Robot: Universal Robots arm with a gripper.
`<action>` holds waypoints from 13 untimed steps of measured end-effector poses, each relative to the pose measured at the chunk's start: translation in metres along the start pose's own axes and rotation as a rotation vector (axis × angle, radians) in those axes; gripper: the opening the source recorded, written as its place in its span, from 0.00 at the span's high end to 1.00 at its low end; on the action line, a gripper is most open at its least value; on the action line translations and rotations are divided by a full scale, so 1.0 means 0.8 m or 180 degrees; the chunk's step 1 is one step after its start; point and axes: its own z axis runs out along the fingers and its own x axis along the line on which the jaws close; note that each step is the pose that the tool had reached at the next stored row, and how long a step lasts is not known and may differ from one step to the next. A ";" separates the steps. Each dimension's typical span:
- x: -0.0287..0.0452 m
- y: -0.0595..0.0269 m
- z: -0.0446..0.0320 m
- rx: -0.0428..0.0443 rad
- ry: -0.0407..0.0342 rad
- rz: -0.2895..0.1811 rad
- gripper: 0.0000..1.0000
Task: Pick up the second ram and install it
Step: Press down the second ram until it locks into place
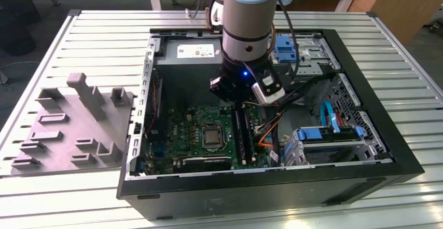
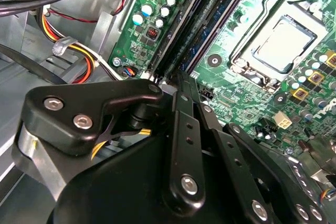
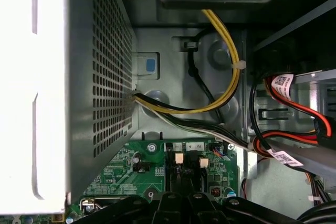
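- The arm reaches down into the open computer case (image 1: 405, 164), which lies on the slatted table (image 1: 387, 37). The gripper (image 2: 176, 80) sits low over the far end of the long black memory slots (image 1: 240, 130), beside the processor socket (image 2: 283, 43) on the green motherboard (image 2: 236, 95).
- In the second wrist view the two finger linkages converge to a single tip, so the fingers read as drawn together. They do not pinch the edge of the stick; whether they bear down on top of it cannot be told.
- A thin strip with a bluish edge runs away from the fingertips, between the black slot walls. It is judged to be the second ram (image 2: 210, 30), standing on edge in a slot. Its label and chips are hidden, and how deep it sits cannot be made out.
- The grey holding fixture (image 1: 76, 120), at the exterior view's left and well apart from the case, shows no blue stick in its recesses. This fits a pick-up that is already done.
- The step in hand is judged to be the installation itself, seating the stick.
- Seating calls for the stick to stay square to the slot along its whole length. The push must be straight down and even, and the coloured cables (image 2: 79, 51) just beside the slot end must stay out of the way.
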 end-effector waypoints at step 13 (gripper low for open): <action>-0.0001 0.000 -0.0007 -0.0002 -0.0001 0.0000 0.89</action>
